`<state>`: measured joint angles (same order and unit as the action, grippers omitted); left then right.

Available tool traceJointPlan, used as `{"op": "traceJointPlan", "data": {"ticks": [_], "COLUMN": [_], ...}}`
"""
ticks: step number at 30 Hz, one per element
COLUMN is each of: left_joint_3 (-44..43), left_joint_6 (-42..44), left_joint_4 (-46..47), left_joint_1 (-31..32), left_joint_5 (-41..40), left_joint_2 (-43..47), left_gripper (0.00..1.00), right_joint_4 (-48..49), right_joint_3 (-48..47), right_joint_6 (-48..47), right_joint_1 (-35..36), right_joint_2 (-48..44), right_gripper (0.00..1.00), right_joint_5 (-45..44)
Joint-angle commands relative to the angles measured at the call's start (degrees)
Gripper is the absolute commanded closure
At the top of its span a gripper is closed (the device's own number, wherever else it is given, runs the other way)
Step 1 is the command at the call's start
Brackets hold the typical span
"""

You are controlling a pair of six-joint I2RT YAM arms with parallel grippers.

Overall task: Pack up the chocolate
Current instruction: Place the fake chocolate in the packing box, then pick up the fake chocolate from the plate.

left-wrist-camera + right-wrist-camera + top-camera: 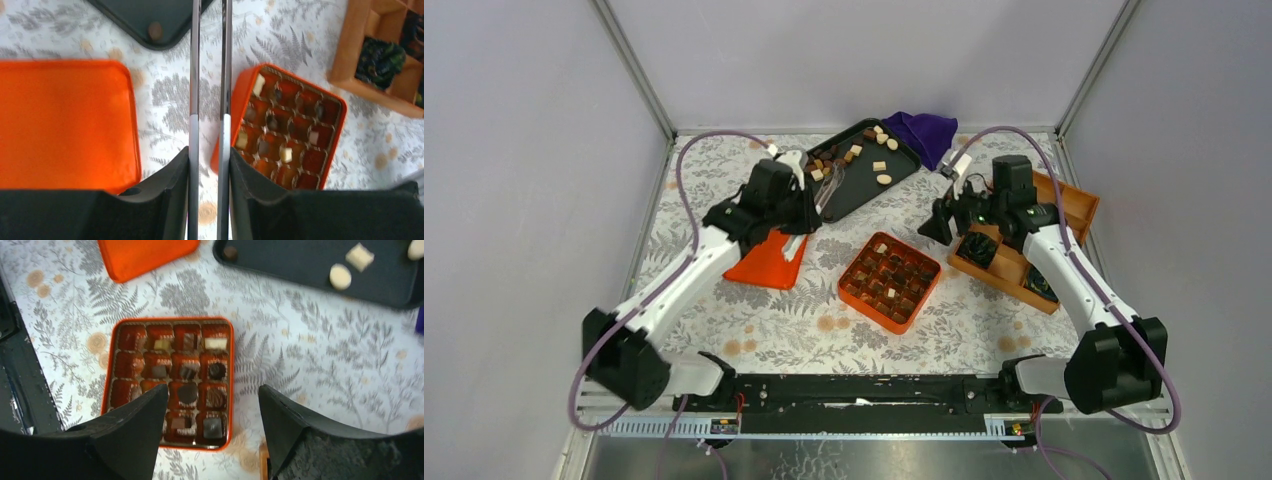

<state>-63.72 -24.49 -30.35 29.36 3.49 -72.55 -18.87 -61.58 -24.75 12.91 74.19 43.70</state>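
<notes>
Loose chocolate pieces [879,165], brown and cream, lie on a black tray [864,188] at the back. An orange compartment box [869,312] in the middle holds several pieces [188,394], and some cells show only red liners. My left gripper [802,225] is shut on metal tweezers [195,75], whose two prongs stand slightly apart and point toward the tray's near corner [135,20]. No piece shows between the prongs. My right gripper [939,228] is open and empty, above the box's right edge [212,390].
The orange lid [769,262] lies left of the box, under my left arm. A wooden divided box [994,272] with dark crinkled rolls [380,57] stands at the right. A purple cloth [919,130] lies behind the tray. Grey walls enclose the table.
</notes>
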Motion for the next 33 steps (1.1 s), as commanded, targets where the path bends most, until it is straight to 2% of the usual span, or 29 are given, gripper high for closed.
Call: {"op": "traceJointPlan", "data": {"ticks": [1,9,19,33], "left_joint_3": [-10.7,-25.8,-43.2,-54.8], "left_joint_6": [9.9,16.7,18.2,18.7], "left_joint_4": [-2.3,-7.4,-9.6,-10.0], "left_joint_1": [-4.2,-7.9,-9.9,-11.3], "left_joint_5": [3.9,2.8,3.2,0.9], "left_joint_2": [-9.7,-27.2,-45.1,-55.2], "left_gripper": [0.64,0.63,0.60,0.56], "right_joint_4": [0.5,1.1,0.5,-0.4], "right_joint_3": [4.0,5.3,5.2,4.8], "right_joint_6": [0.1,-1.5,-2.2,-3.5], "right_joint_1": [-2.8,-2.7,-2.4,-1.3], "right_joint_2": [-0.7,-1.7,-1.8,-0.8], "right_gripper": [0.26,0.26,0.26,0.26], "right_joint_5": [2.0,1.9,1.4,1.3]}}
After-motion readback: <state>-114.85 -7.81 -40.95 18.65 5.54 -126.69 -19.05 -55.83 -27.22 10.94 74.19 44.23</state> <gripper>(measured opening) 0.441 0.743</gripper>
